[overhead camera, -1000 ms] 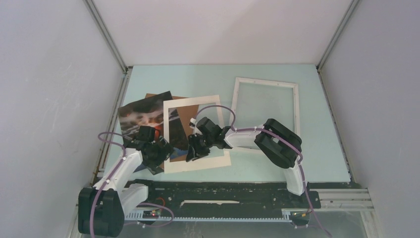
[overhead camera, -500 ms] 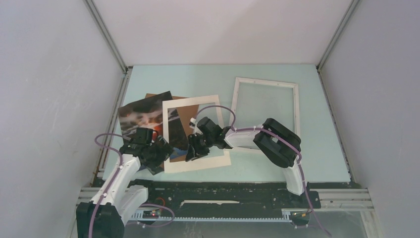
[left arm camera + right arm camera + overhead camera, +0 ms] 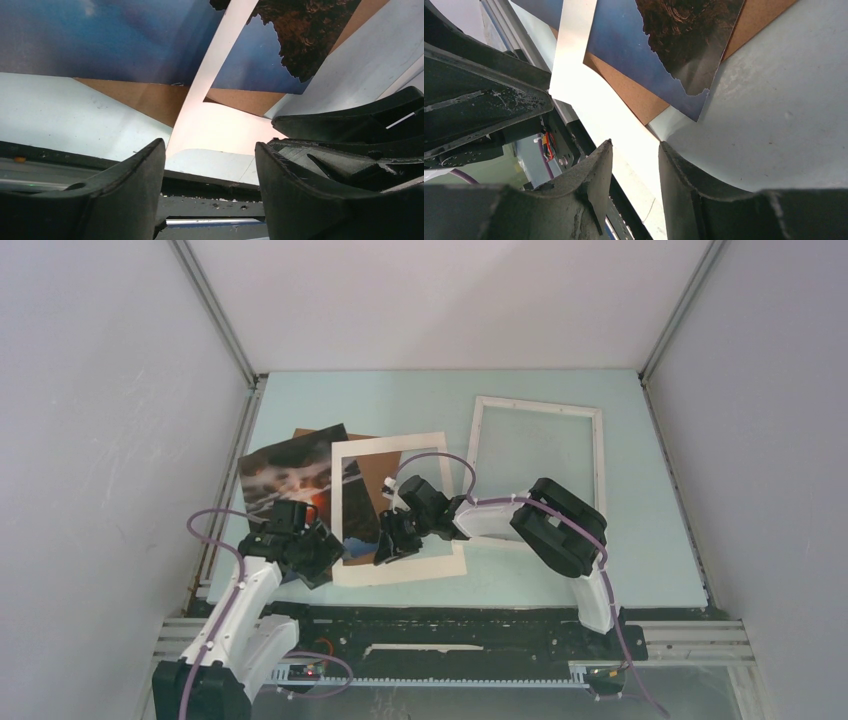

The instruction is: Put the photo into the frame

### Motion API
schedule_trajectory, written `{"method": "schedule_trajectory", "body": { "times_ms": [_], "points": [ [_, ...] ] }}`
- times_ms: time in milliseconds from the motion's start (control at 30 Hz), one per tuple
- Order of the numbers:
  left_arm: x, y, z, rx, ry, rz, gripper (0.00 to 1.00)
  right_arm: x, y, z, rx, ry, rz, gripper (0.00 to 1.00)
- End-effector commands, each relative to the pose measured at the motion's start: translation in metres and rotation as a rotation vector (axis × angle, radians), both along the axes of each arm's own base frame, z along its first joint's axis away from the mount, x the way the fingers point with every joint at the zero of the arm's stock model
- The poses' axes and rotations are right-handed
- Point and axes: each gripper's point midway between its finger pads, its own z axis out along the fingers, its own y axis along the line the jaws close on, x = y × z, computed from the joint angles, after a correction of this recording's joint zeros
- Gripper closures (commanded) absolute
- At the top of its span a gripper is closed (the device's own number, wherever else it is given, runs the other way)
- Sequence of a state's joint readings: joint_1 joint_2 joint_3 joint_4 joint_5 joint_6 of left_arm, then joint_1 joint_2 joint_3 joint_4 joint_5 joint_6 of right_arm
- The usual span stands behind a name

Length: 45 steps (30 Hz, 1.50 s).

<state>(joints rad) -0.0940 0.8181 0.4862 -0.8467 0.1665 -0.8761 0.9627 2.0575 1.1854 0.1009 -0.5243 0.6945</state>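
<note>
The photo (image 3: 285, 472), dark sky with a red glow, lies at the left on a brown backing board (image 3: 372, 485). A white cardboard mat (image 3: 452, 520) with a cut-out window overlaps its right part. The white frame (image 3: 535, 403) lies flat to the right, apart from them. My left gripper (image 3: 322, 565) is at the mat's near-left corner, open, with nothing between its fingers (image 3: 210, 145). My right gripper (image 3: 385, 552) hovers over the mat's window by its near strip. Its jaws (image 3: 635, 145) stand narrowly apart, the mat's white strip (image 3: 574, 45) showing in the gap.
A black rail (image 3: 450, 625) runs along the near table edge just in front of both grippers. Grey walls close in the left, right and back. The pale blue tabletop (image 3: 430, 400) lies bare behind the mat and frame.
My left gripper's jaws have narrowed. The right arm, mat, photo and frame have not moved.
</note>
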Motion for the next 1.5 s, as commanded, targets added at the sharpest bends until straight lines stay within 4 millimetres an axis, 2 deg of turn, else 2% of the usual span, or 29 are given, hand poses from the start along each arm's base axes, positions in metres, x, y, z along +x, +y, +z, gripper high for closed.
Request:
{"method": "schedule_trajectory", "body": {
  "times_ms": [0,100,267,433,500,533,733,867,933,1000,1100,1200,1333,1467],
  "points": [
    [0.02,-0.002,0.025,-0.007,-0.097,-0.008,0.35,0.003,-0.01,-0.026,-0.064,-0.007,-0.026,0.53],
    [0.018,0.002,0.024,0.015,-0.085,-0.003,0.42,0.003,-0.009,-0.025,-0.064,-0.013,-0.025,0.52],
    [0.015,0.002,0.022,0.018,-0.067,-0.007,0.62,0.004,-0.01,-0.021,-0.061,-0.023,-0.023,0.52],
    [0.018,0.005,0.029,0.031,-0.094,0.007,0.82,0.006,-0.012,-0.013,-0.069,-0.06,-0.022,0.52],
    [0.019,0.004,0.033,0.029,-0.111,-0.004,0.96,0.007,-0.012,-0.01,-0.066,-0.075,-0.022,0.5],
    [0.019,0.003,0.034,0.024,-0.117,-0.011,0.99,0.007,-0.011,-0.009,-0.062,-0.081,-0.02,0.5],
    [0.016,0.002,0.041,0.018,-0.087,-0.007,1.0,0.009,-0.008,0.009,-0.033,-0.133,-0.003,0.41],
    [0.013,-0.004,0.044,-0.023,-0.071,0.012,1.0,0.007,-0.011,0.028,-0.039,-0.284,0.06,0.21],
    [0.012,-0.003,0.047,-0.019,-0.07,0.014,1.0,0.002,-0.012,0.031,-0.095,-0.429,0.094,0.09],
    [0.012,-0.002,0.051,-0.011,-0.073,0.011,1.0,-0.006,-0.008,0.035,-0.136,-0.582,0.132,0.02],
    [0.013,-0.002,0.057,-0.009,-0.084,0.004,1.0,-0.01,0.0,0.039,-0.22,-0.822,0.136,0.0],
    [0.013,-0.003,0.06,-0.015,-0.087,-0.004,1.0,-0.005,0.008,0.05,-0.304,-1.028,0.065,0.0],
    [0.012,-0.004,0.061,-0.026,-0.091,-0.005,1.0,0.007,0.013,0.061,-0.387,-1.179,-0.021,0.06],
    [0.011,-0.004,0.065,-0.027,-0.103,-0.004,1.0,0.008,0.019,0.063,-0.431,-1.267,-0.055,0.13]
  ]
}}
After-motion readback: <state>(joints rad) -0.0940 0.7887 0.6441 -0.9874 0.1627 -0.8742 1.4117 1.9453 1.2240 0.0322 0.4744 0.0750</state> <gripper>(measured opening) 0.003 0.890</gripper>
